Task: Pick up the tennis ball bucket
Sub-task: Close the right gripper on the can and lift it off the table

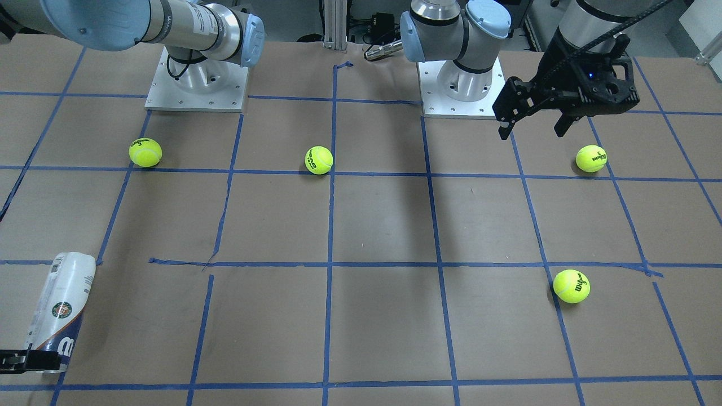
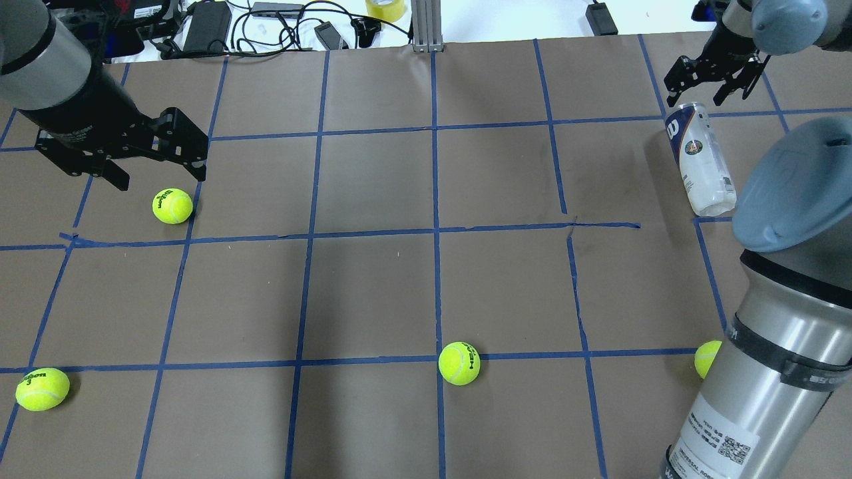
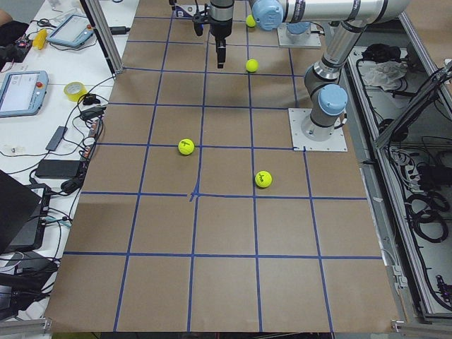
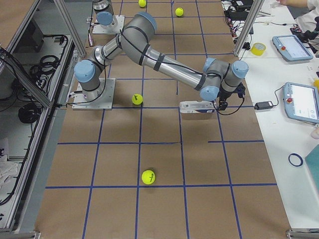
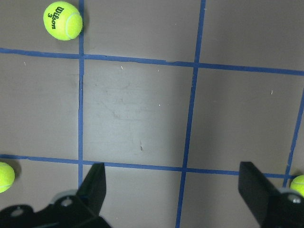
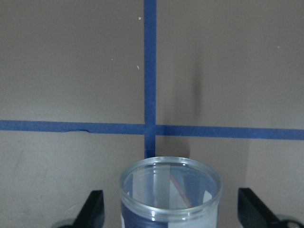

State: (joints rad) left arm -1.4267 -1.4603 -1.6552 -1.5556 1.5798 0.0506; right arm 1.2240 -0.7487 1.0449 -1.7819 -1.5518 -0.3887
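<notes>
The tennis ball bucket (image 2: 700, 159) is a clear can with a white and navy label. It lies on its side at the far right of the table, and also shows in the front view (image 1: 61, 304). My right gripper (image 2: 695, 98) is open, with its fingers either side of the can's navy end. The right wrist view shows the can's round rim (image 6: 170, 187) between the spread fingers (image 6: 92, 211), without contact. My left gripper (image 2: 162, 181) is open and empty, and hovers just beyond a tennis ball (image 2: 172, 205) on the left.
More tennis balls lie on the brown paper with its blue tape grid: near left (image 2: 42, 388), near middle (image 2: 459, 363), and one half hidden behind my right arm (image 2: 707, 359). Cables and gear lie past the far edge (image 2: 266, 26).
</notes>
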